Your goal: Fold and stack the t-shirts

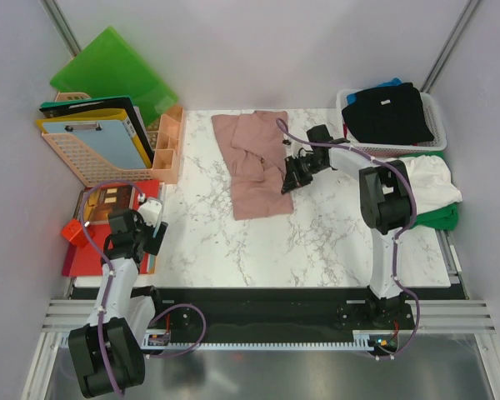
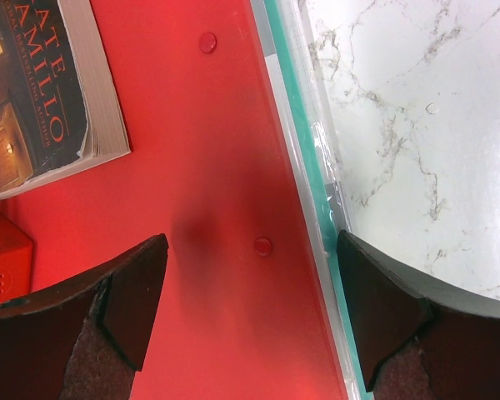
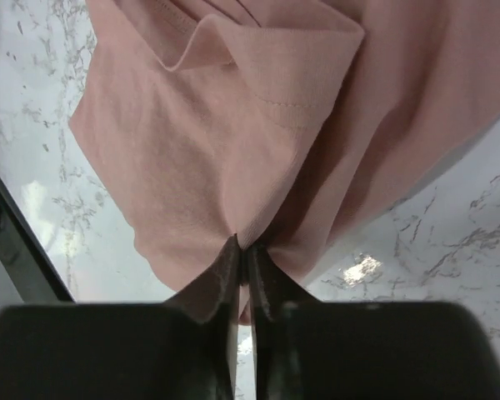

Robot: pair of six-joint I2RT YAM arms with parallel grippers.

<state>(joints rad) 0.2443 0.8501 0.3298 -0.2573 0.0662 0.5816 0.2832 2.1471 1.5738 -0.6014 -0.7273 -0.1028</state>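
Shirt: pink tee (image 1: 254,162) lies partly folded on the marble table (image 1: 317,242), toward the far middle, right sleeve side bunched under the right arm.
Right gripper (image 3: 242,254): fingers pressed almost together, pinching a fold of pink cloth at the tee's right edge; in the wrist view the fabric rises out of the pinch and drapes away from it.
Left gripper (image 2: 250,292): spread wide, holding nothing, hovering over the red folder (image 2: 208,167) at the table's left edge, beside a book (image 2: 33,92); well apart from the tee.
Other shirts: black and blue in the white basket (image 1: 437,133) at far right; white (image 1: 433,179) and green (image 1: 429,218) heaped just in front of it.
Step, as I judge it: straighten the pinched edge where it lies, then let it go.
Doing it well: lift only enough to ease out the creases, then set the edge down in place so it lies parallel to the opposite side.
Grip check: how many layers are caught cannot be told; a thick pinch would drag the whole tee.
Risk: one-handed pull may skew the shirt; bringing the left gripper in to pin the far side would help.
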